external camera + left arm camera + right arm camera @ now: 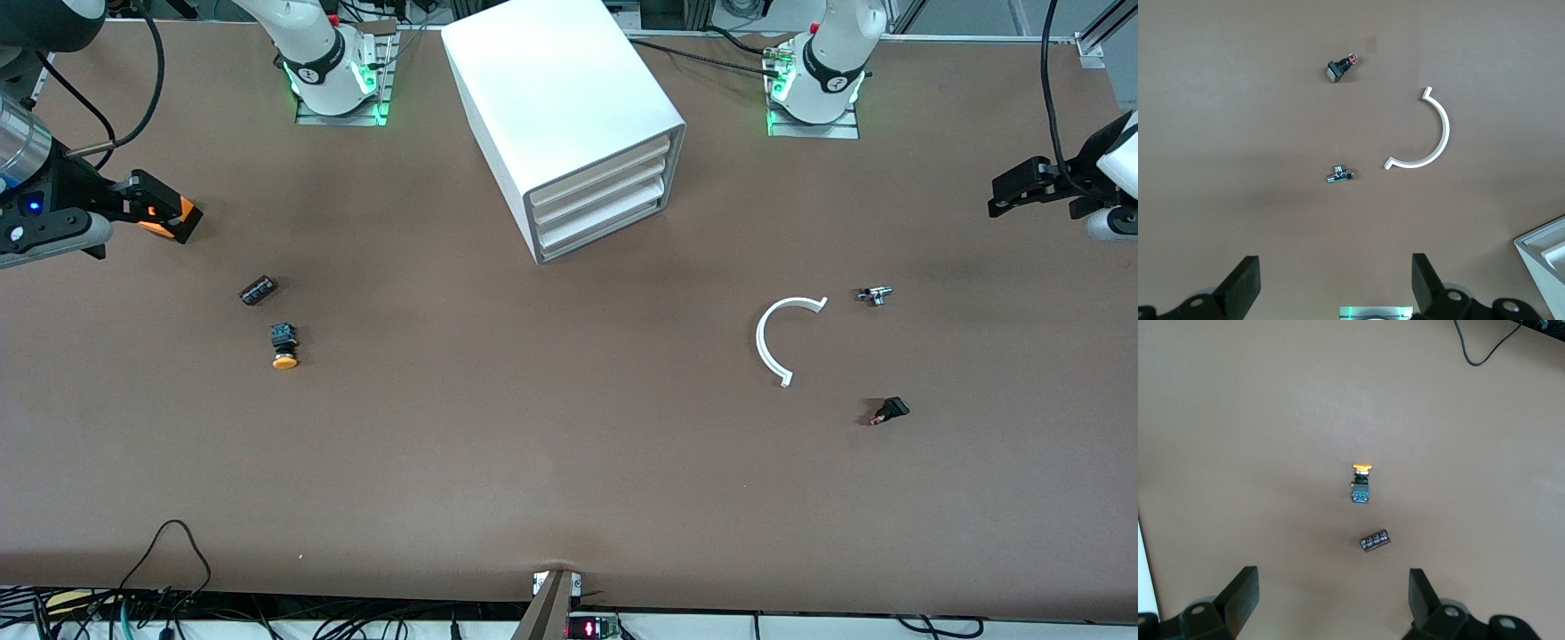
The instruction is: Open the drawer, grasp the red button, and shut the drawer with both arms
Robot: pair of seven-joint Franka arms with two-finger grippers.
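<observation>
The white cabinet [569, 98] stands between the two arm bases, and its three drawers [605, 209] are all shut. Its corner also shows in the left wrist view [1545, 257]. No red-capped button is in view. My right gripper [160, 206] hangs over the right arm's end of the table. In the right wrist view it [1331, 593] is open with nothing between the fingers. My left gripper [997, 197] hangs over the left arm's end. In the left wrist view it [1335, 280] is open and empty.
An orange patch [169, 218] shows on the right gripper's fingers. An orange-yellow-capped button [284, 345] and a black part [258, 290] lie nearby. Toward the left arm's end lie a white half-ring [772, 342], a metal fitting [875, 294] and a black part with a red end [889, 411].
</observation>
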